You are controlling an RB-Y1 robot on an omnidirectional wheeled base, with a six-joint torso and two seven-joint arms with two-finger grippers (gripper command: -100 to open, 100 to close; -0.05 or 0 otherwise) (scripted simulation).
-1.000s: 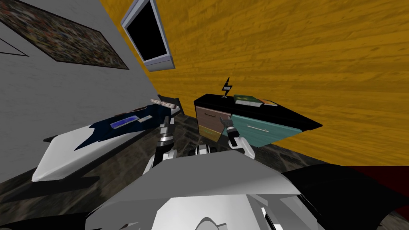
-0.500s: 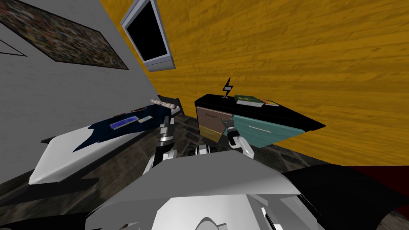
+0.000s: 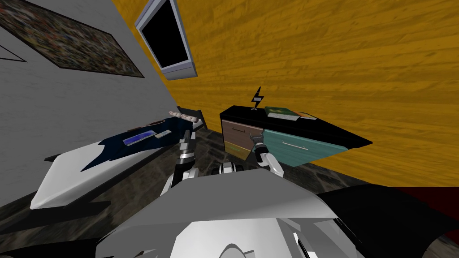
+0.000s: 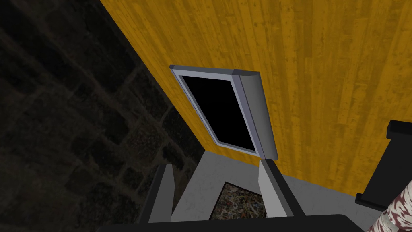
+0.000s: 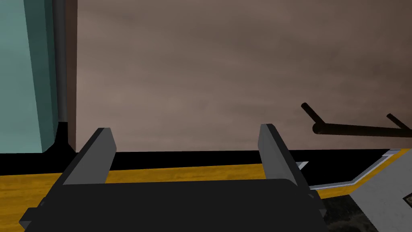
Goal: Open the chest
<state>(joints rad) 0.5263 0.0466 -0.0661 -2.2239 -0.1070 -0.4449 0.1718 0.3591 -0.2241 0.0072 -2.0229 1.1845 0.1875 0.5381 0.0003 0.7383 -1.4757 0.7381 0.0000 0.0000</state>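
The chest (image 3: 331, 132) stands against the yellow plank wall (image 3: 336, 58); its long axis runs along that wall, its black top faces up, and its drawer fronts point out into the room toward us. On its front, the brown drawer front (image 3: 240, 132) sits at the end nearer the room's corner, and a teal front (image 3: 296, 145) sits just beside it; on the chest's top a small lightning-bolt ornament (image 3: 256, 98) stands upright near the back edge, with a green book (image 3: 280, 112) lying flat next to it.

Our right gripper (image 3: 256, 142) is up against the chest's front, near the seam between the brown and teal fronts; in the right wrist view the right gripper (image 5: 185, 129) points squarely at the brown drawer front (image 5: 201, 60), its fingers spread wide with nothing between them. The drawer's handle (image 5: 354, 129), a dark bar lying along the drawer's width, is off to one side of the fingers and apart from them.

Our left gripper (image 3: 187, 134) is raised well apart from the chest, on its corner side; its fingers (image 4: 267, 189) stand apart and hold nothing.
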